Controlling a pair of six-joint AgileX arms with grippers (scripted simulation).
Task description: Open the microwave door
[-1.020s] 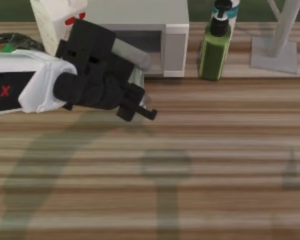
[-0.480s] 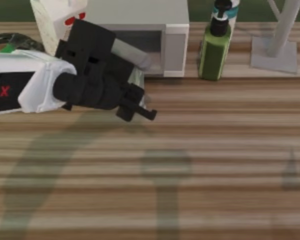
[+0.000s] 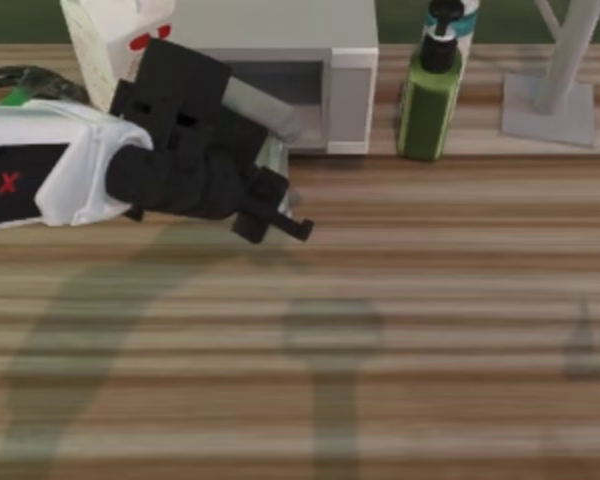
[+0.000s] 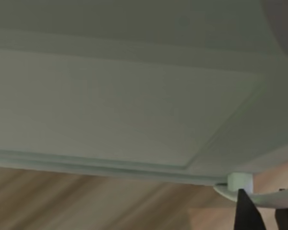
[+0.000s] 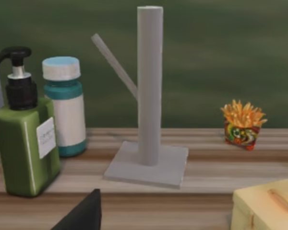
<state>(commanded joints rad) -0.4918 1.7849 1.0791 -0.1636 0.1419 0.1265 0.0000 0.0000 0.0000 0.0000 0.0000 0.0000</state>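
1. The microwave (image 3: 290, 60) sits at the worktop's (image 3: 430, 300) far edge, left of centre, between a white carton (image 3: 105, 40) and a green pump bottle (image 3: 428, 100).
2. From the top I can see its dark cavity, so the microwave door (image 3: 265, 115) is already swung out from the front, hinged toward the left and angling toward the near edge.
3. My left pincer (image 3: 285, 222) is at work just in front of the microwave, at the door's free end, with the arm reaching in from the left edge.
4. In the left wrist view the door panel (image 4: 115, 105) fills nearly everything; my dark fingertips (image 4: 245, 215) sit right at the little white handle (image 4: 240, 181), and they look clamped on it.
5. My right pincer doesn't show in the top view; its wrist camera looks at the grey stand (image 5: 149, 96), so I take it as parked off to the right. Apart or together? I cannot tell.
6. Progress, as I judge it: door clearly partly open, cavity exposed. What's left is perhaps more swing outward, then letting go.
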